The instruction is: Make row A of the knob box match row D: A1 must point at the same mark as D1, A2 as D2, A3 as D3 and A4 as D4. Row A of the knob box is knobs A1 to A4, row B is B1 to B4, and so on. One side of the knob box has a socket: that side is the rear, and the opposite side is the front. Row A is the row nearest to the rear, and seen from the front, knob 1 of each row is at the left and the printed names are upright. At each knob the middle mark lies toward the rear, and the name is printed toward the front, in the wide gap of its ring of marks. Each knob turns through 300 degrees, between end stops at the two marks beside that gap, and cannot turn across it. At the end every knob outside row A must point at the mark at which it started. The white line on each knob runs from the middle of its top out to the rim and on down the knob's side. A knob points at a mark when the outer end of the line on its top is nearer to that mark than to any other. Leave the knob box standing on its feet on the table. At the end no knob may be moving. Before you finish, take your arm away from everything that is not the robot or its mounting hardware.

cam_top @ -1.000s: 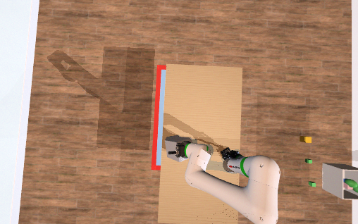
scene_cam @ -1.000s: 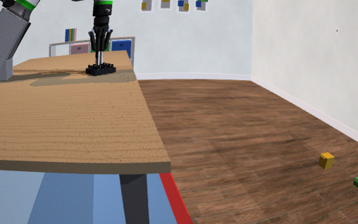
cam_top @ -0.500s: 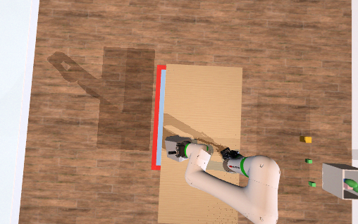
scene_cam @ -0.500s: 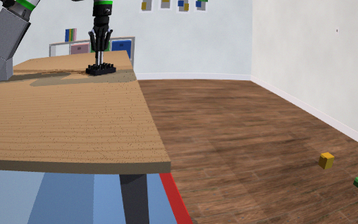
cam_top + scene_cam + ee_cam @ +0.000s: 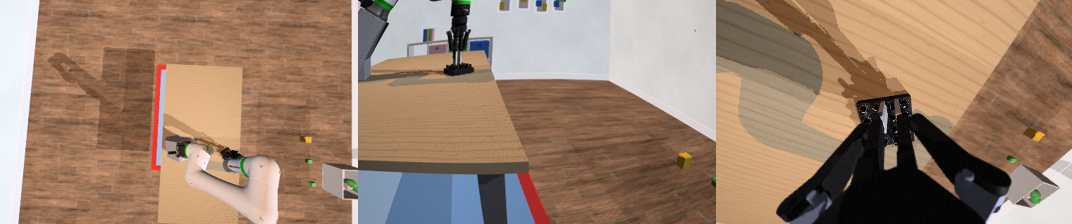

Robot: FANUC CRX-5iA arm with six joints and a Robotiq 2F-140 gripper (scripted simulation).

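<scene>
The black knob box point(image 5: 223, 151) point(image 5: 464, 72) point(image 5: 869, 112) stands on the table near its edge. In the wrist view it lies slightly rotated, with several small round knobs on top. My gripper point(image 5: 458, 64) point(image 5: 890, 106) points straight down over it. Its fingers are slightly apart, with the tips down at knob height at the far row in the wrist view. Which knob lies between them cannot be told. The fingers and gripper body hide much of the box's top. The printed names, white lines and socket are too small or hidden to read.
The wooden table point(image 5: 201, 95) point(image 5: 439, 123) point(image 5: 931, 50) ends close beside the box. The arm's grey pedestal point(image 5: 173, 151) point(image 5: 363, 70) stands on the table. A yellow block point(image 5: 306, 139) point(image 5: 684, 160) point(image 5: 1037, 135) and small green blocks point(image 5: 309, 160) point(image 5: 1011, 159) lie on the floor.
</scene>
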